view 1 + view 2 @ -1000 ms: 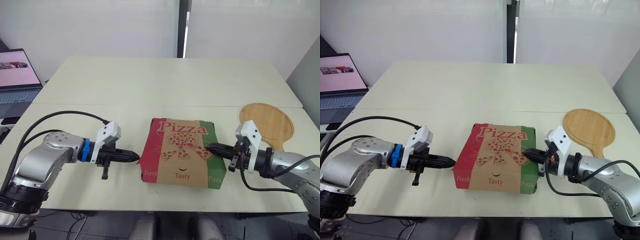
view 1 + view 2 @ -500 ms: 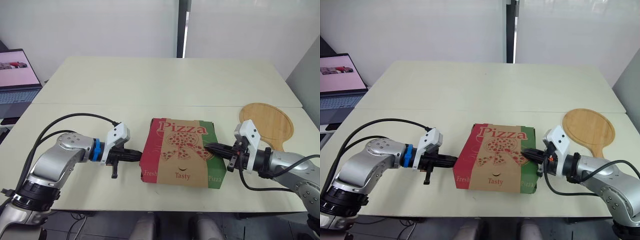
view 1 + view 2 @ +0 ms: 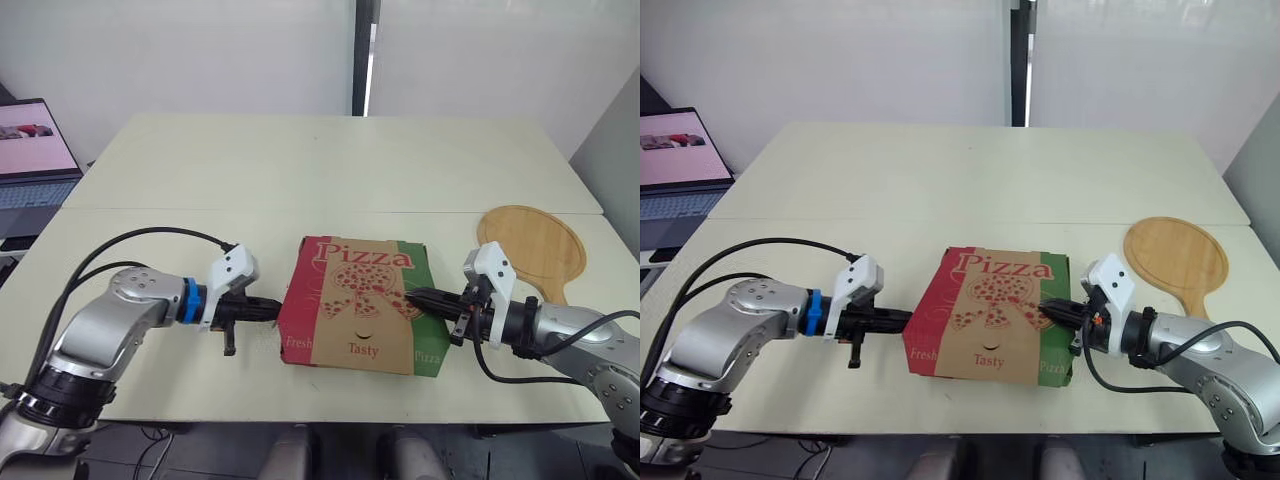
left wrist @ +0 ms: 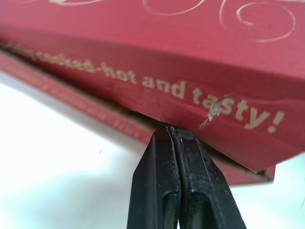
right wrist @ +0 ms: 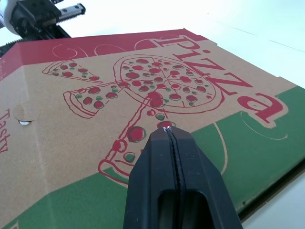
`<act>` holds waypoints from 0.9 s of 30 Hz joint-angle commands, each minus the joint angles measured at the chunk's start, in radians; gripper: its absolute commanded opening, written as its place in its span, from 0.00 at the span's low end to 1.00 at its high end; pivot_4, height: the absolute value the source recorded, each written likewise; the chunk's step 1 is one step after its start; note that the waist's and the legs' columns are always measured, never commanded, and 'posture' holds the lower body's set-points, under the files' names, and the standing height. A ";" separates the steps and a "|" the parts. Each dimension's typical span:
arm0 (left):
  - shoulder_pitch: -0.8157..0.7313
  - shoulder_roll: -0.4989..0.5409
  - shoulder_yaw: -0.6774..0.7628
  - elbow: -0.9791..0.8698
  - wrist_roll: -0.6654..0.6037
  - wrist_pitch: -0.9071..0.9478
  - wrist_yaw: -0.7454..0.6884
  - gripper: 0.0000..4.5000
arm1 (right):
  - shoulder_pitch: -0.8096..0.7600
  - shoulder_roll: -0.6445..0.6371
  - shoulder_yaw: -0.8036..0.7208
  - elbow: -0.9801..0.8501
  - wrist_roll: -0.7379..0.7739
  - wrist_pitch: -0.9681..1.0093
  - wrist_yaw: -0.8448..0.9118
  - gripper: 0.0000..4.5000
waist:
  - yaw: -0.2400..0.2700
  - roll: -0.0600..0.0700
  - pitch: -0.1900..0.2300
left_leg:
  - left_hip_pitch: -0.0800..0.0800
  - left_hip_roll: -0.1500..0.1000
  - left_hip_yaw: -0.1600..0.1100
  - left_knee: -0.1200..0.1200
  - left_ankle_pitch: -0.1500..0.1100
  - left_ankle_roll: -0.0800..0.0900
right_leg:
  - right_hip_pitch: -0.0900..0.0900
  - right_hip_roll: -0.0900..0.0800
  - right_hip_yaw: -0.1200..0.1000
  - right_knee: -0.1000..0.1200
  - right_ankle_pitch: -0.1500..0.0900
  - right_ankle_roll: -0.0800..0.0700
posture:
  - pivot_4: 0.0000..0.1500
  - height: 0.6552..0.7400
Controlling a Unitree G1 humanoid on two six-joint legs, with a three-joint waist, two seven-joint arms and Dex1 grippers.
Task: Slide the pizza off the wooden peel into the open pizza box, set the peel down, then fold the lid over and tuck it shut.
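The pizza box (image 3: 362, 312) lies near the front of the table with its printed lid folded down over it. My left gripper (image 3: 276, 309) is shut with nothing in it, and its tips press against the box's red left side wall (image 4: 157, 90) just under the lid edge. My right gripper (image 3: 412, 296) is also shut with nothing held, and its tips rest on the lid (image 5: 143, 95) near the green right edge. The round wooden peel (image 3: 532, 244) lies flat on the table to the right of the box, bare.
An open laptop (image 3: 36, 160) stands at the far left edge of the table. A seam (image 3: 300, 211) runs across the tabletop behind the box. Cables trail from both arms over the table front.
My left gripper has moved right until its tips touch the box's left side. My right gripper has crept a little left over the lid. The box has stayed in place.
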 commanded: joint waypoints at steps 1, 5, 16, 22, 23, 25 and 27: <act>0.009 0.027 0.057 -0.013 -0.031 0.014 -0.015 0.01 | -0.004 -0.004 -0.009 -0.028 0.001 -0.018 0.004 0.00 | 0.001 0.000 0.000 | 0.000 0.000 0.000 0.000 0.000 0.000 | 0.000 0.000 0.000 0.000 0.000 0.000 | 1.00 0.86; 0.027 0.054 0.069 -0.022 -0.049 0.019 -0.048 0.01 | -0.001 -0.006 -0.008 -0.028 -0.002 -0.022 0.008 0.00 | 0.000 0.000 0.000 | 0.000 0.000 0.000 0.000 0.000 0.000 | 0.000 0.000 0.000 0.000 0.000 0.000 | 1.00 0.86; -0.005 -0.010 0.029 -0.036 -0.091 0.051 -0.040 0.01 | 0.004 -0.009 -0.004 -0.029 -0.006 -0.025 0.013 0.00 | 0.001 0.000 0.000 | 0.000 0.000 0.000 0.000 0.000 0.000 | 0.000 0.000 0.000 0.000 0.000 0.000 | 1.00 0.86; -0.020 -0.030 -0.015 -0.025 -0.059 0.029 -0.044 0.01 | 0.001 -0.015 0.013 -0.032 -0.037 -0.038 0.009 0.00 | 0.001 0.000 0.000 | 0.000 0.000 0.000 0.000 0.000 0.000 | 0.000 0.000 0.000 0.000 0.000 0.000 | 1.00 0.86; -0.017 -0.033 -0.025 -0.025 -0.051 0.023 -0.042 0.01 | 0.001 -0.014 0.017 -0.033 -0.043 -0.042 0.010 0.00 | 0.001 0.000 0.000 | 0.000 0.000 0.000 0.000 0.000 0.000 | 0.000 0.000 0.000 0.000 0.000 0.000 | 1.00 0.86; -0.010 -0.037 -0.037 -0.025 -0.039 0.012 -0.040 0.01 | 0.002 -0.013 0.023 -0.035 -0.052 -0.046 0.012 0.00 | 0.001 0.000 0.000 | 0.000 0.000 0.000 0.000 0.000 0.000 | 0.000 0.000 0.000 0.000 0.000 0.000 | 1.00 0.86; -0.004 -0.043 -0.044 -0.026 -0.028 0.007 -0.033 0.01 | 0.003 -0.014 0.028 -0.036 -0.058 -0.050 0.012 0.00 | 0.001 0.000 0.000 | 0.000 0.000 0.000 0.000 0.000 0.000 | 0.000 0.000 0.000 0.000 0.000 0.000 | 1.00 0.86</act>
